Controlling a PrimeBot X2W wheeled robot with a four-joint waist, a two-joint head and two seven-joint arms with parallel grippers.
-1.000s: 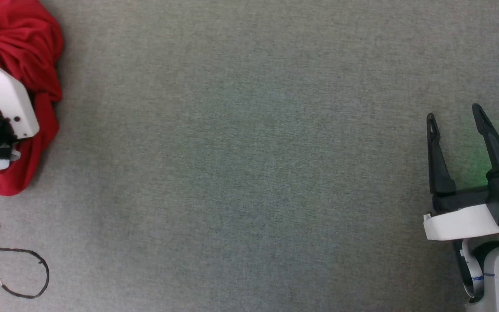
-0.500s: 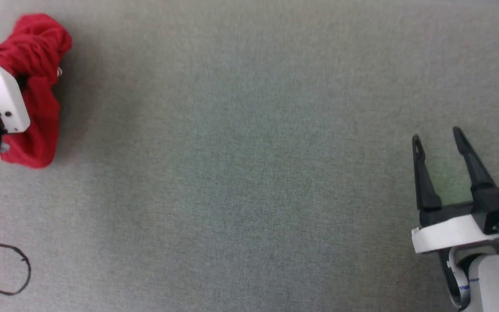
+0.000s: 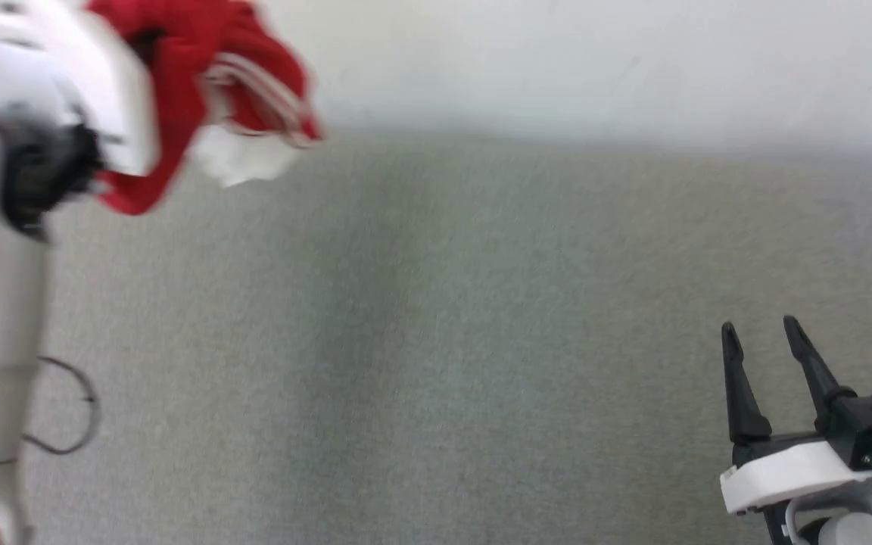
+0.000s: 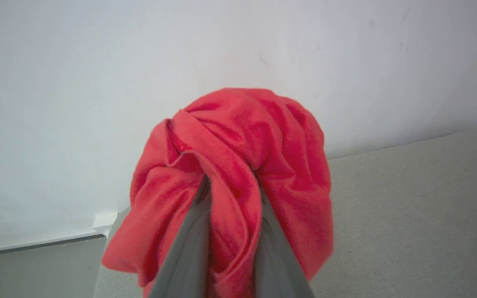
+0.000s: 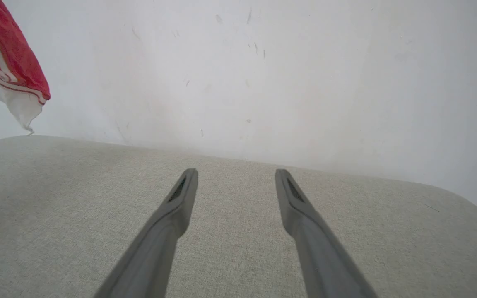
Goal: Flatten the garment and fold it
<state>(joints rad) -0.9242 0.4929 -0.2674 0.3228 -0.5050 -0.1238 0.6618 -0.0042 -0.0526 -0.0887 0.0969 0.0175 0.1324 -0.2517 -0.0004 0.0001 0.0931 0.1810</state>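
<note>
Left pincer: you have the bunched red garment clenched, above the desk's far left edge.
Right pincer: released, over the desk's right side.

Head cam down; wrist cams fwd at wall, sharing grey surface.

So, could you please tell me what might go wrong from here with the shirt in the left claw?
1. The garment is wadded around the left claw, pinched at one fold; it may slip out, or land as a heap instead of opening.
2. The right claw is open and far off, so nothing steadies the dangling white sleeve, which could tuck under.
</note>
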